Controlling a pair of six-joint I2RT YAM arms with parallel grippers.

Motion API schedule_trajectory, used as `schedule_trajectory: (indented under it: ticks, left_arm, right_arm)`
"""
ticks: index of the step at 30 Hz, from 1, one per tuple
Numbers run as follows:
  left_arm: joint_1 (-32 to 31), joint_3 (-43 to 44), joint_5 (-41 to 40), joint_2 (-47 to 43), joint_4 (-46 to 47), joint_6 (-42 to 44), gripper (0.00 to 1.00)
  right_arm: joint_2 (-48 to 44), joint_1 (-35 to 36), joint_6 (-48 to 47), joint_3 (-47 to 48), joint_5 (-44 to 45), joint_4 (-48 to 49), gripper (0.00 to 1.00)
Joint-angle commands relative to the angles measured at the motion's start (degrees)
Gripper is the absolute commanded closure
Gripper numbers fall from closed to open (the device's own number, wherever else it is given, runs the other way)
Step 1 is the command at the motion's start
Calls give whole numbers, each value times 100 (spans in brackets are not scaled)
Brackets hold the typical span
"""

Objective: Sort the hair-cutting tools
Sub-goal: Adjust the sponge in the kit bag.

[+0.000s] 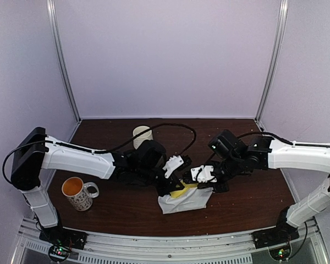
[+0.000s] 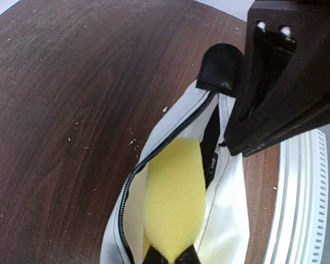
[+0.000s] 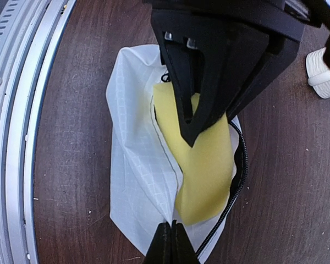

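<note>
The white zip pouch [image 1: 186, 202] lies open at the table's front centre. My left gripper [image 1: 175, 188] is shut on the yellow sponge block [image 2: 173, 198], which stands in the pouch's mouth [image 2: 231, 220]; the fingertips pinch its near end [image 2: 170, 257]. My right gripper [image 3: 171, 242] is shut on the pouch's white fabric edge [image 3: 140, 165], beside the sponge [image 3: 206, 170]. A flat black strip [image 2: 210, 144], perhaps a comb, lies inside the pouch beside the sponge. No scissors or clipper show in any view.
A patterned mug [image 1: 77, 193] with an orange inside stands at front left. A white cup [image 1: 143, 136] stands at the back centre and also shows in the right wrist view [image 3: 322, 71]. The metal table rail [image 3: 22, 137] runs close to the pouch.
</note>
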Motion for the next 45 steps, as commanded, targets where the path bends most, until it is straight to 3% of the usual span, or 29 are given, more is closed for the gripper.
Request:
schedule_trajectory:
  ticks: [1,8,13,17,23,24,29,32,39,45]
  left_arm:
    - [40,210,4,291,-400,49,100]
    - [41,328,-479,457,-962,-40,100]
    - [20,218,-144,36,-518,-36,100]
    - [-3,69,-176,-630,-214,-49,77]
    - [10,-47,-934,-1397,-852,-493,48]
    - [14,-131,-1016,-1508,-960,-605,45]
    - [42,-493,-1486,-1784,-1717,-1626,38]
    - [251,-782,-1299,-1889,-1647,-2273,38]
    - [762,-1299,-216,-1809,-197,-3074,38]
    - [1008,-1282,186,-1476,593,-3113,39]
  right_arm:
    - [-381,32,140,-3,-86,361,100]
    - [-822,-279,120,-206,2,412,100]
    - [-817,-328,24,-208,-58,369,100]
    - [-751,-313,17,-287,-38,450,100]
    - [-765,-316,-39,-419,34,342,100]
    - [-766,-318,-45,-445,26,301,98]
    - [-757,-307,-4,-314,-357,-155,71]
    - [-753,-306,102,29,-584,-442,64]
    - [-392,-363,689,273,-327,31,54]
    - [358,-382,893,534,-210,235,51]
